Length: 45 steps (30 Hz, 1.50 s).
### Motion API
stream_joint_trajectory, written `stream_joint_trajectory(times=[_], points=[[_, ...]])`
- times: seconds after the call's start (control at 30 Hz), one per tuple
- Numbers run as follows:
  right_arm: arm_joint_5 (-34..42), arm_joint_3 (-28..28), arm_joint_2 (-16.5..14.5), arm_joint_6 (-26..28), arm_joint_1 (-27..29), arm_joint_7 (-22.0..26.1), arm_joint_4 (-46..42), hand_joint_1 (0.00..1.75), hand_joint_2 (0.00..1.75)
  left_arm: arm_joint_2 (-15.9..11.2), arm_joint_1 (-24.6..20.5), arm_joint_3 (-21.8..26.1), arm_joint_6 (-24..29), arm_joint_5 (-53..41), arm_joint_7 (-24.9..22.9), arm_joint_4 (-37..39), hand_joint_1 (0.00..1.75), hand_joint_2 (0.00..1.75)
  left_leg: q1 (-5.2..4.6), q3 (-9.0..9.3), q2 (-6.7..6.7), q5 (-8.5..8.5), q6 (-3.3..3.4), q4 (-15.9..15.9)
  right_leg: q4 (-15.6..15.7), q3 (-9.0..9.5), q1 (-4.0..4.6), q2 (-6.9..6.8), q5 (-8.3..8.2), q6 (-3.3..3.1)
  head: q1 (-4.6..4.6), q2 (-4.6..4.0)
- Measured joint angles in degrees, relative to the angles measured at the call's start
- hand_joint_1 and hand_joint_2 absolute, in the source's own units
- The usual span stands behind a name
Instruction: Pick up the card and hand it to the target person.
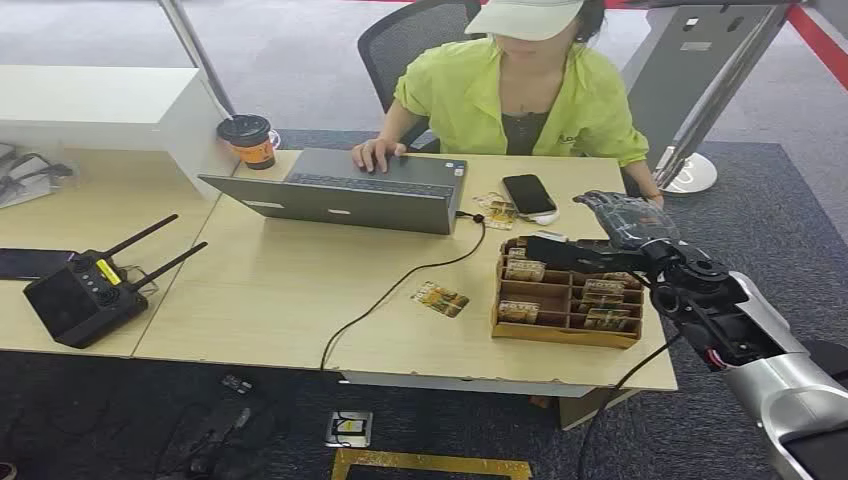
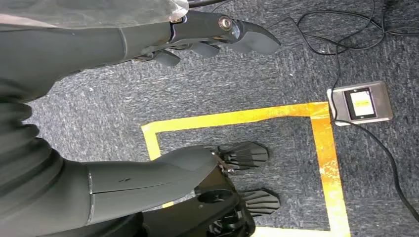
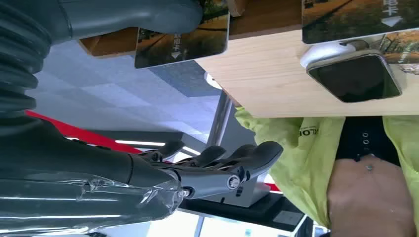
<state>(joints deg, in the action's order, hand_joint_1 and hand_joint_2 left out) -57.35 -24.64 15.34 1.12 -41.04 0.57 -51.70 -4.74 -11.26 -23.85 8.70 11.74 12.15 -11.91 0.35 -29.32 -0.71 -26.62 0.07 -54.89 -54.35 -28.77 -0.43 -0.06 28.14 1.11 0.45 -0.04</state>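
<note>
The right hand (image 1: 610, 235) hangs over the far side of the brown wooden card box with little slots (image 1: 518, 328). Its dark thumb reaches toward nine o'clock, over the top row of slots. In the right wrist view the fingers (image 3: 217, 158) are spread apart, with air between them and the thumb. So this hand is loose and holds nothing.

The left hand (image 2: 148, 148) hangs down by the robot's side, over grey carpet with yellow tape. Its fingers are apart too, and nothing is in it.

The small picture cards with brown and green prints (image 1: 524, 270) stand in the slots of the box. One more flat picture card (image 1: 440, 298) lies alone on the pale wooden table (image 1: 280, 300), at about nine o'clock from the box. A few cards lie by the black phone (image 1: 528, 193), at about eleven o'clock from the box.

The person in the bright green jacket and pale cap (image 1: 520, 95) sits at twelve o'clock, across the table. One of their hands rests on the grey laptop (image 1: 350, 190).

I think the job now is to grab a card. The hand should go down slowly and straight, thumb on one flat side of a card and a finger on the other. It should pinch only one card, not two. It should not bump the box wall, or the box may slide.

After the card is lifted clear, the hand should reach toward twelve o'clock. It should stay high over the phone and the black cable (image 1: 400, 285).
</note>
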Motion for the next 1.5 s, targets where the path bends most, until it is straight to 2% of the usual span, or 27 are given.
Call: stream_joint_trajectory(times=[0.43,0.7,0.83,0.93,1.07,1.23,1.33,1.5], points=[[-0.9,0.0,0.0,-0.1,0.0,-0.4,1.4,0.56,1.75,0.0,0.1,0.0,0.1,0.3,0.0,0.0,0.00,1.75,0.00,0.00,0.00,0.00,0.00,0.0,0.0,0.01,0.00,0.00,0.00,0.00,0.02,-0.01],[-1.0,0.0,0.0,-0.2,-0.2,-0.3,1.5,0.54,1.75,-0.1,0.4,0.0,0.1,0.5,0.0,0.0,0.00,1.75,0.00,0.01,0.00,0.00,0.00,0.0,0.0,0.01,0.00,0.00,0.00,0.00,0.02,-0.02],[-1.0,0.0,0.0,-0.3,-0.2,-0.3,1.5,0.59,1.75,-0.2,0.6,0.0,0.1,0.5,0.0,0.0,0.00,1.75,0.00,0.01,0.00,0.00,0.00,0.0,0.0,0.01,0.00,0.00,0.00,0.00,0.03,-0.02],[-1.0,0.0,0.0,-0.4,-0.2,-0.3,1.4,0.72,1.75,-0.2,0.7,0.0,0.1,0.5,0.0,0.0,0.00,1.75,0.00,0.01,0.00,0.00,0.00,0.0,0.0,0.00,0.00,0.00,0.00,0.00,0.02,-0.01],[-1.0,0.0,0.0,-0.4,-0.2,-0.2,1.4,1.07,1.75,-0.2,0.8,0.0,0.1,0.5,0.0,0.0,0.00,1.75,0.00,0.01,0.01,0.00,0.00,0.0,0.0,0.00,0.00,0.01,0.00,0.00,0.01,-0.01],[-1.0,0.1,0.0,-0.6,-0.2,-0.4,1.0,1.34,1.75,-0.2,0.9,0.0,0.1,0.5,0.0,0.0,0.00,1.75,0.00,0.02,0.02,0.00,0.00,0.0,0.0,0.00,0.00,0.01,0.00,0.00,0.01,-0.01],[-1.0,0.1,0.0,-0.7,-0.1,-0.4,0.9,1.41,1.75,-0.2,0.9,0.0,0.1,0.5,0.0,0.0,0.00,1.75,0.00,0.02,0.02,0.00,0.00,0.0,0.0,0.00,0.00,0.01,0.00,0.00,0.00,0.00],[-1.0,0.1,0.0,-1.1,0.1,-0.6,0.4,1.32,1.75,-0.2,0.9,0.0,0.1,0.3,0.0,0.0,0.00,1.75,0.00,0.02,0.02,0.00,0.00,0.0,0.0,0.00,0.00,0.01,0.00,0.00,-0.01,-0.02]])
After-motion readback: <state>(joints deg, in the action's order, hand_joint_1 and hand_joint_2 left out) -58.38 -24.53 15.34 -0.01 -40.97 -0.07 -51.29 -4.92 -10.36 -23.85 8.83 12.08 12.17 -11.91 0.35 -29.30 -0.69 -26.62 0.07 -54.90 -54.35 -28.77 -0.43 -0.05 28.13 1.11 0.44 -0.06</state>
